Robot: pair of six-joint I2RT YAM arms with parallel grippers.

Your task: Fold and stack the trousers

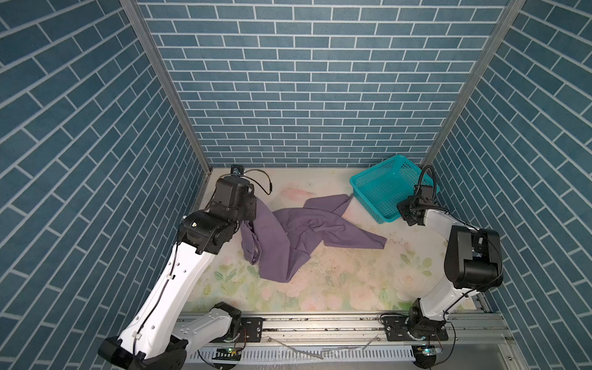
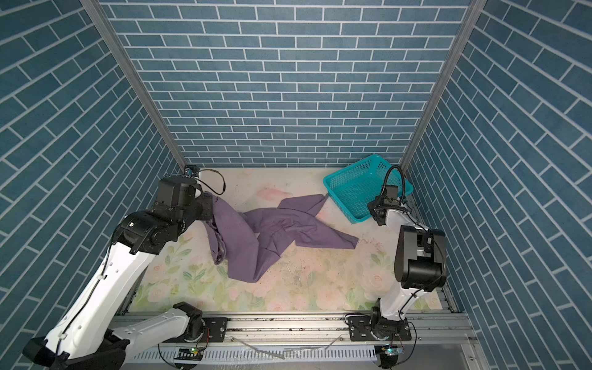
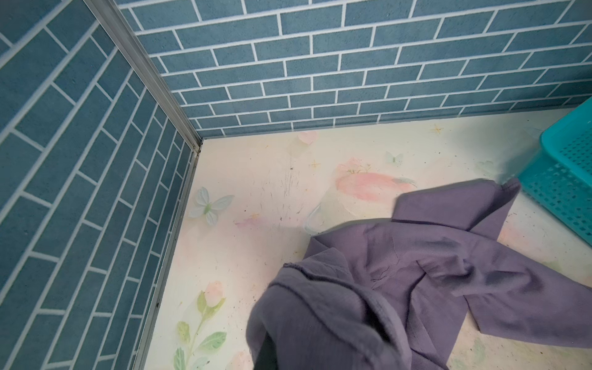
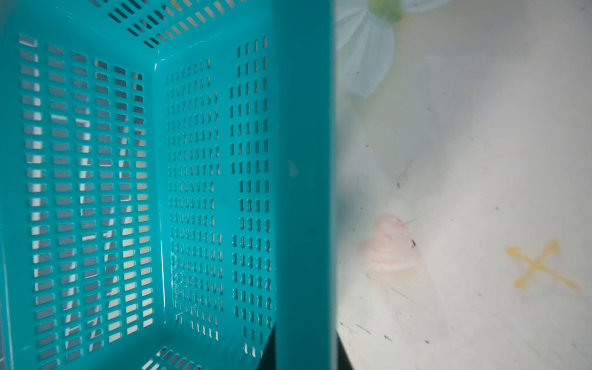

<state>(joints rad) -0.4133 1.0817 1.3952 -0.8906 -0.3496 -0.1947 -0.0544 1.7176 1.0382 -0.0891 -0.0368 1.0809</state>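
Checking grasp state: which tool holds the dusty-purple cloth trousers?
The left tool: the dusty-purple cloth trousers hang from it. The right tool sits at the teal mesh basket's rim, off the cloth.

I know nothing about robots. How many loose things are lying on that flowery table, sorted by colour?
Purple: 1, the soft dusty-purple cloth trousers
Teal: 1, the teal plastic mesh basket
Total: 2

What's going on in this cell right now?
The left gripper is shut on one end of the purple trousers, holding it raised off the table. The rest lies crumpled and unfolded, one leg end beside the teal basket. The right gripper sits at the basket's near corner; whether it grips it is unclear.
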